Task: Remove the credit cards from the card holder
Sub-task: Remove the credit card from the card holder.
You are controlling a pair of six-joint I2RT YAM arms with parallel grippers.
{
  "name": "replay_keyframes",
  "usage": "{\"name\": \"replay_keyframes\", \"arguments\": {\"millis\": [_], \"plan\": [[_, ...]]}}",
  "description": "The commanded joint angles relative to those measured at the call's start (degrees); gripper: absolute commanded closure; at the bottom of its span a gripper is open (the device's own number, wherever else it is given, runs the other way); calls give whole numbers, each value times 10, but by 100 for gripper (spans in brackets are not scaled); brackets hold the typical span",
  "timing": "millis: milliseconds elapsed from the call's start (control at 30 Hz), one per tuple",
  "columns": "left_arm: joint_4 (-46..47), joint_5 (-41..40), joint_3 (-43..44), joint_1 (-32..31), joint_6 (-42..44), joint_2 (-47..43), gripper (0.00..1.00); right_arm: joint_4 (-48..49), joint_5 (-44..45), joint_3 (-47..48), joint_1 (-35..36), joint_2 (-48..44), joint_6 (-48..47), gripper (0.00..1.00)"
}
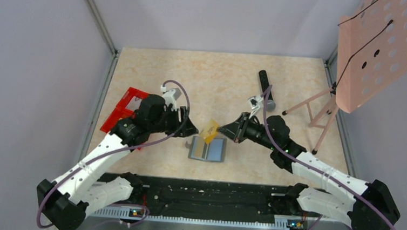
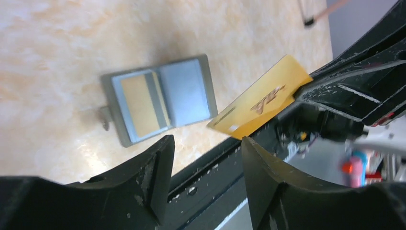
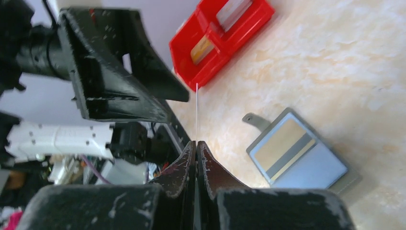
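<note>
Now the right tool (image 3: 196,143) clamps a gold card (image 2: 261,103); left tool (image 2: 206,143), opposite, open, empty. Lift steadily, grip firm.

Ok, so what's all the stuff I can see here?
holder: one, grey, lying open, front middle.
held card: one, yellow, lifted above the holder.
tucked card: one, gold with a grey stripe, in a holder pocket.
bin: one, red, left side.
bin cards: two, one yellowish, one pale, inside the bin.
mic: one, black, far right.
stand: one, pink, right edge.
table: one, beige, under everything.
left end effector: one, black, open, beside the held card.
right end effector: one, black, shut on the held card.
</note>
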Motion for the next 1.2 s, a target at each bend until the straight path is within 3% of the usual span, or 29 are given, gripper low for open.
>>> {"name": "replay_keyframes", "arguments": {"millis": [0, 167, 467, 967, 1067, 1167], "plan": [[23, -109, 9, 34, -95, -68, 41, 84, 32, -12, -50, -1, 77, 100], [113, -106, -35, 43, -153, -121, 40, 121, 23, 2, -68, 21, 103, 100], [221, -70, -94, 44, -182, -125, 40, 244, 18, -7, -73, 55, 183, 100], [376, 53, -125, 43, -219, -62, 41, 302, 19, -38, -73, 61, 243, 100], [393, 60, -134, 44, -230, -60, 48, 307, 23, -45, -74, 62, 249, 100], [398, 61, -134, 44, -237, -60, 68, 311, 28, -49, -73, 66, 256, 100]]}}
